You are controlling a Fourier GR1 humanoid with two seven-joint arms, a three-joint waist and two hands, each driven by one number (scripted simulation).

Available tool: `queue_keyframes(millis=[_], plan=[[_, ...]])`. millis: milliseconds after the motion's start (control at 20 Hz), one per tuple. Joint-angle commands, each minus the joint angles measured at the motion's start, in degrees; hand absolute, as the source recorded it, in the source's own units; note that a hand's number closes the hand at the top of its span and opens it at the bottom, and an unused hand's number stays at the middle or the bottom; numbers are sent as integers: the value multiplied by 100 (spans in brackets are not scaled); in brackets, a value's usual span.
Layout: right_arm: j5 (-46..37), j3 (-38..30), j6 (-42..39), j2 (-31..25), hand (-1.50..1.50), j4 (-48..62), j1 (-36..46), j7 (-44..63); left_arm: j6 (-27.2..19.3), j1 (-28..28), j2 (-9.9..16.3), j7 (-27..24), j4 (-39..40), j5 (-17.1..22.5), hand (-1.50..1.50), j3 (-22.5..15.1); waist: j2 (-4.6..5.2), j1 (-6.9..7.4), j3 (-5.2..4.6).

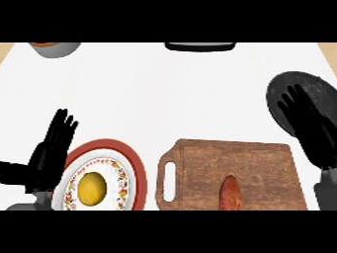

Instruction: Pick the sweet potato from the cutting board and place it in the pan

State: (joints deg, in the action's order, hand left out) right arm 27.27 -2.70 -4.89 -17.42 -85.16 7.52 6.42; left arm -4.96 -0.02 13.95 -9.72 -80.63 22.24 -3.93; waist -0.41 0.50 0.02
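Note:
A reddish-orange sweet potato [231, 193] lies on the brown wooden cutting board [266, 163], near its lower edge. The dark round pan [302, 84] sits at the right, just above the board's far right corner. My right hand [313, 126] is open with straight fingers, hovering over the pan's lower part and the board's right edge, well right of and above the sweet potato. My left hand [48, 153] is open at the left, fingers up, beside a plate.
A red-rimmed patterned plate [131, 163] holding a yellow round fruit [92, 188] sits left of the board. A grey bowl [54, 48] stands at the far left back and a dark object [200, 46] at the back centre.

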Motion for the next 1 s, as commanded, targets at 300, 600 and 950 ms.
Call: queue_keyframes(millis=[300,600,950], plan=[[-3265,1553,-484,-1860,150,-1139,1445,-174,302,-233,26,688,15,-246,0,-684,-244,38,-287],[-5133,2644,1369,-746,-150,-2017,457,-1205,388,-407,62,1439,-317,-96,0,-834,-5,-137,3],[-6726,4193,-248,-1568,-150,-2026,701,785,230,-560,-80,1774,-399,-149,0,-961,-25,-104,-44]])
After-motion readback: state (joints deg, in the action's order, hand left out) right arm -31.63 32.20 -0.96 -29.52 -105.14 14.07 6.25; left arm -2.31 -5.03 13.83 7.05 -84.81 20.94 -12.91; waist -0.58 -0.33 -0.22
